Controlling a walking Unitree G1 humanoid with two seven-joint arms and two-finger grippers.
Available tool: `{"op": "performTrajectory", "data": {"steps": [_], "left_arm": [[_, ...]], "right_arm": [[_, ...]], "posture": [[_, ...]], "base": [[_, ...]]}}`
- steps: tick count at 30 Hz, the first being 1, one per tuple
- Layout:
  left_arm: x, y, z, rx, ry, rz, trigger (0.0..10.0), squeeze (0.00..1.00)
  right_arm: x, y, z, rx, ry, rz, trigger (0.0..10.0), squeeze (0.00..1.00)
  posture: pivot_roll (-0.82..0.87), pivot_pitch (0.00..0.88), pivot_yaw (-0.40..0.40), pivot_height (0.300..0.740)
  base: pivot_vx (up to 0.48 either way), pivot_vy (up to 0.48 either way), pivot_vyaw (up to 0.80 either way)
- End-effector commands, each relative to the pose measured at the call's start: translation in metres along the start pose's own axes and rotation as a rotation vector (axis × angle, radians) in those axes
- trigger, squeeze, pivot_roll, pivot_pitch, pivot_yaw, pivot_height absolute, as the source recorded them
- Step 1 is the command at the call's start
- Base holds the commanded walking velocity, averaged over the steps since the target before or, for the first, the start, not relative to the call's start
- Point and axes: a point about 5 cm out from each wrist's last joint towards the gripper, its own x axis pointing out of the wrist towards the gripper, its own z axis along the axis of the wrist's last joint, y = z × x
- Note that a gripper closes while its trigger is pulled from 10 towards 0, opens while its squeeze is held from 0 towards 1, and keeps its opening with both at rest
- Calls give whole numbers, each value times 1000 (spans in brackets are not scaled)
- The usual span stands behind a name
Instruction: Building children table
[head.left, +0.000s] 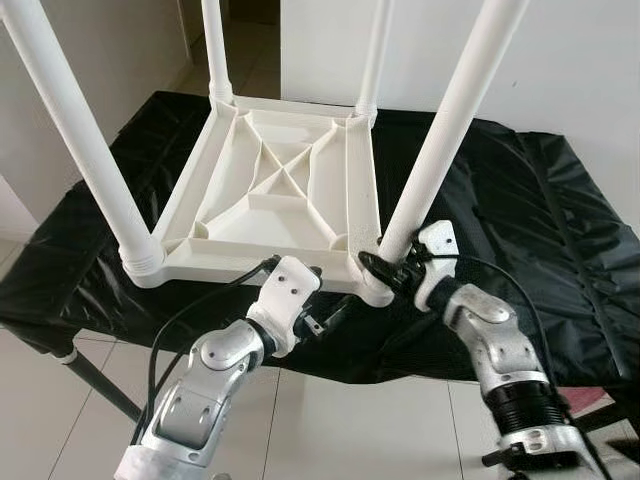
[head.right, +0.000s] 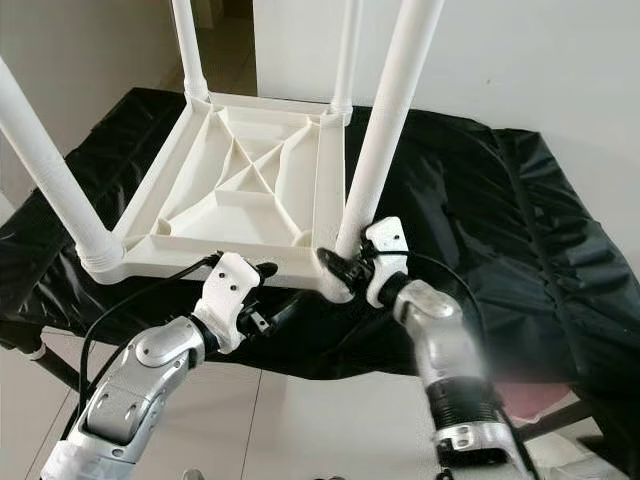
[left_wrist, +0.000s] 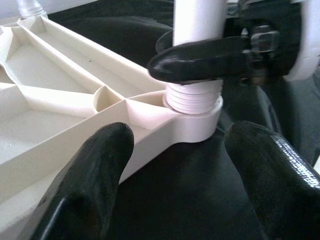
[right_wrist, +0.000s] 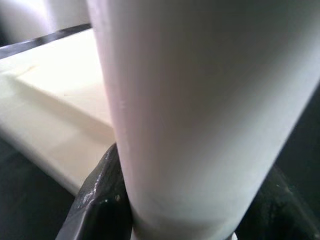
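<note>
While the white plastic children's table top (head.left: 275, 190) lies upside down on the black plastic sheet (head.left: 520, 230), ribbed underside facing up, four white cylindrical legs stand up from its corner sockets. Near-left white leg (head.left: 75, 130) rises from its ribbed collar at the corner well to the left of the left gripper. Two far legs (head.left: 216, 50) stand at the back corners, well beyond both grippers.

Left gripper (head.left: 322, 322) is held just below the near edge of the table top, toward the near-right corner. Its two black fingers (left_wrist: 90, 175) are spread wide apart and grip nothing; in the left wrist view one finger lies against the cream edge of the top, the other over the black sheet, with the corner socket (left_wrist: 197, 117) between and ahead of them.

Right gripper (head.left: 385, 270) sits at that same corner, just to the right of the left gripper. Its black fingers (left_wrist: 200, 60) are closed round the base of the near-right white leg (head.left: 450, 120), just above the threaded collar where the leg enters the socket. In the right wrist view the leg is pressed between the two black pads (right_wrist: 102, 200), tilted to the right as it rises.

Grey tiled floor (head.left: 330, 430) shows below the arms.
</note>
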Motion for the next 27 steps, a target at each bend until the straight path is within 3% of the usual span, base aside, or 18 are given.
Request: {"op": "performTrajectory", "data": {"steps": [1, 6, 10, 15, 16, 23, 25, 26, 27], "left_arm": [[-2, 0, -5, -5, 22, 27, 10000, 0], [-1, 1, -5, -13, 23, 31, 10000, 0], [2, -1, -5, -16, 19, 26, 10000, 0], [3, 0, -4, -17, 15, 31, 10000, 0], [2, 0, -4, -18, 14, 34, 10000, 0], [2, 2, -4, -18, 13, 39, 10000, 0], [2, 2, -4, -14, 12, 39, 10000, 0], [2, 3, -4, -14, 11, 40, 10000, 0], [2, 3, -3, -14, 11, 41, 10000, 0]], "right_arm": [[-5, -1, -12, 78, 65, -125, 10000, 0], [-6, 13, -16, 114, 80, -242, 10000, 0], [-7, 34, -19, 123, 88, -383, 10000, 0], [-6, 46, -16, 142, 59, -409, 10000, 0], [-6, 49, -12, 149, 35, -400, 10000, 1000], [-9, 38, 9, 154, -61, -341, 10000, 1000], [-8, 37, 13, 162, -100, -201, 10000, 1000], [-9, 32, 12, 164, -106, -152, 10000, 0], [-11, 28, 11, 166, -109, -124, 10000, 0]], "posture": [[16, 78, -23, 740], [1, 81, -18, 740], [0, 77, -23, 740], [4, 77, -28, 740], [4, 77, -30, 740], [0, 79, -31, 740], [-3, 78, -30, 740], [-2, 84, -29, 740], [-2, 84, -29, 740]], "base": [[0, 0, 0], [0, 0, 0], [0, 0, 0], [0, 0, 0], [0, 0, 0], [0, 0, 0], [0, 0, 0], [0, 0, 0], [0, 0, 0]]}}
